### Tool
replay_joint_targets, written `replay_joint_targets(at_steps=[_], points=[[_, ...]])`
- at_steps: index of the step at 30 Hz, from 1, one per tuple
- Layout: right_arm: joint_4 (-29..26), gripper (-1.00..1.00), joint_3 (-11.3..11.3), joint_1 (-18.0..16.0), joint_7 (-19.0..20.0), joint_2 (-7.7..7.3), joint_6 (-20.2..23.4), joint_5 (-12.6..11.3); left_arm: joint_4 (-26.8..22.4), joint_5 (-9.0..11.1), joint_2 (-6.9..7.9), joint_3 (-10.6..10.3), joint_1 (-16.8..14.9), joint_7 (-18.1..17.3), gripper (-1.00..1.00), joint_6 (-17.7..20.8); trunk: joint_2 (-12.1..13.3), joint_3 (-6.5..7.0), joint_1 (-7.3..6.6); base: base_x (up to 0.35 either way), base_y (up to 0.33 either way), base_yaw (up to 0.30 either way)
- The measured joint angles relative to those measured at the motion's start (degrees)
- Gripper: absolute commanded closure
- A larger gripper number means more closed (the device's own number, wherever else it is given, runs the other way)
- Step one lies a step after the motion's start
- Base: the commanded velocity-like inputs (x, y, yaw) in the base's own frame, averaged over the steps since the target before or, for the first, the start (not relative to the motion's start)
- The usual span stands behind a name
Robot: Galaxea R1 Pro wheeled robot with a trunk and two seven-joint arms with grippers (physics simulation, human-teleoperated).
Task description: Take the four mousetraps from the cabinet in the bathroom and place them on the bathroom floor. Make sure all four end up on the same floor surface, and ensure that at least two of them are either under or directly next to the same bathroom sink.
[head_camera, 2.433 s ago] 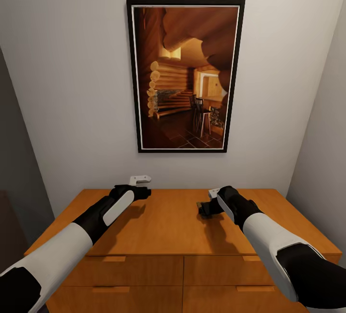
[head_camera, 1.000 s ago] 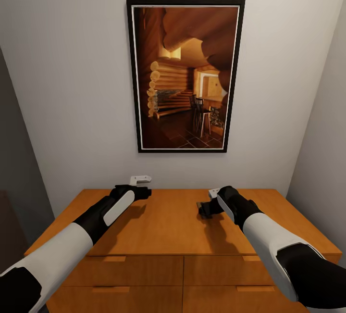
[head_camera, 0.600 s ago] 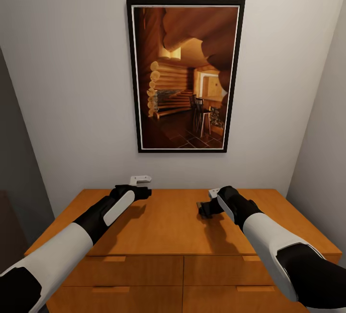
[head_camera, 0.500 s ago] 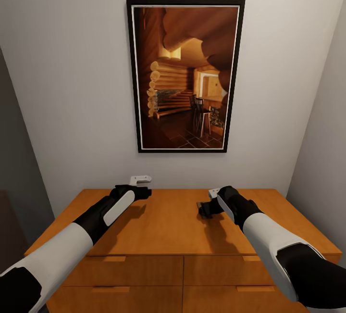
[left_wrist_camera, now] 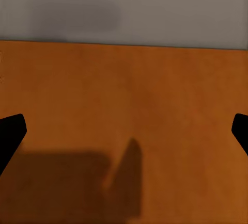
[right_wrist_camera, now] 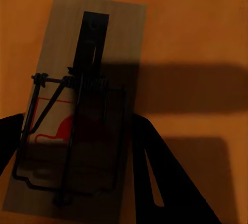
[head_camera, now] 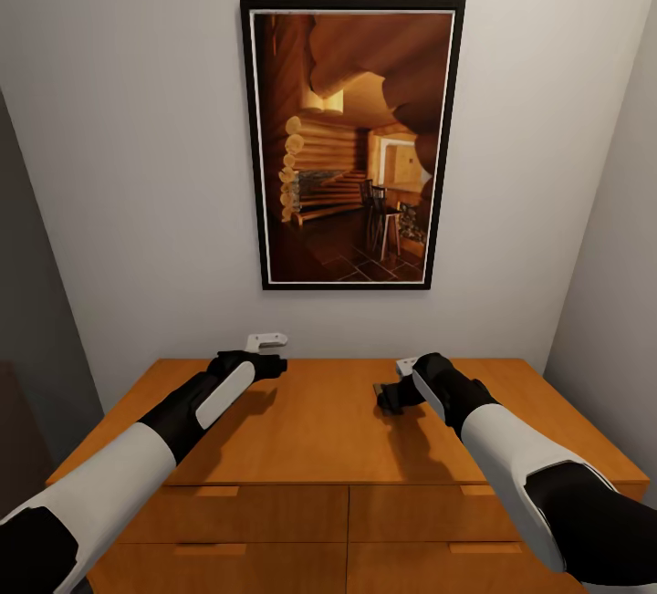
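The orange-brown cabinet (head_camera: 319, 443) stands right in front of me, its flat top bare in the head view. One mousetrap (right_wrist_camera: 88, 43), a tan board with dark wire and a red mark, sits between the fingers of my right gripper (right_wrist_camera: 77, 121). Both fingers press against its long edges above the cabinet top. In the head view the right gripper (head_camera: 388, 396) hovers over the middle right of the top. My left gripper (head_camera: 278, 364) hangs over the back left of the top. Its fingers (left_wrist_camera: 11, 131) stand far apart with nothing between them. The other mousetraps, the floor and the sink are out of view.
Closed drawers with bar handles (head_camera: 216, 491) face me below the top. A large framed picture (head_camera: 351, 142) hangs on the pale wall behind the cabinet. A side wall (head_camera: 611, 284) closes in at the right and a dark panel (head_camera: 27, 329) at the left.
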Motion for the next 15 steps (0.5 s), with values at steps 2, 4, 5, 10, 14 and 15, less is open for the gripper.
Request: replay_joint_targets(at_steps=[2, 4, 5, 10, 14, 15], points=[[0.0, 1.00, 0.0, 0.0, 0.0, 0.00, 0.0, 0.1, 0.0, 0.0, 0.00, 0.0, 0.0, 0.0, -1.00, 0.0, 0.0, 0.00, 0.00, 0.000, 0.000, 0.000], [0.0, 1.00, 0.0, 0.0, 0.0, 0.00, 0.0, 0.1, 0.0, 0.0, 0.00, 0.0, 0.0, 0.0, -1.00, 0.0, 0.0, 0.00, 0.00, 0.000, 0.000, 0.000], [0.0, 1.00, -0.1, 0.0, 0.0, 0.00, 0.0, 0.1, 0.0, 0.0, -0.03, 0.0, 0.0, 0.0, -1.00, 0.0, 0.0, 0.00, 0.00, 0.000, 0.000, 0.000], [-0.1, 1.00, -0.1, 0.0, 0.3, 0.00, 0.0, 0.5, 0.0, 0.0, -0.06, 0.0, 0.0, 0.0, -1.00, 0.0, 0.0, 0.00, 0.00, 0.000, 0.000, 0.000], [-0.1, 1.00, -0.1, 0.0, 0.3, -0.01, -0.1, 0.5, 0.0, 0.0, 0.02, 0.0, 0.0, 0.0, -1.00, 0.0, 0.0, 0.00, 0.00, 0.000, 0.000, 0.000], [0.0, 1.00, 0.0, 0.1, 0.3, -0.01, -0.1, 0.5, 0.0, 0.0, 0.04, 0.0, 0.0, 0.0, -1.00, 0.0, 0.4, 0.16, -0.21, 0.000, 0.000, 0.000]])
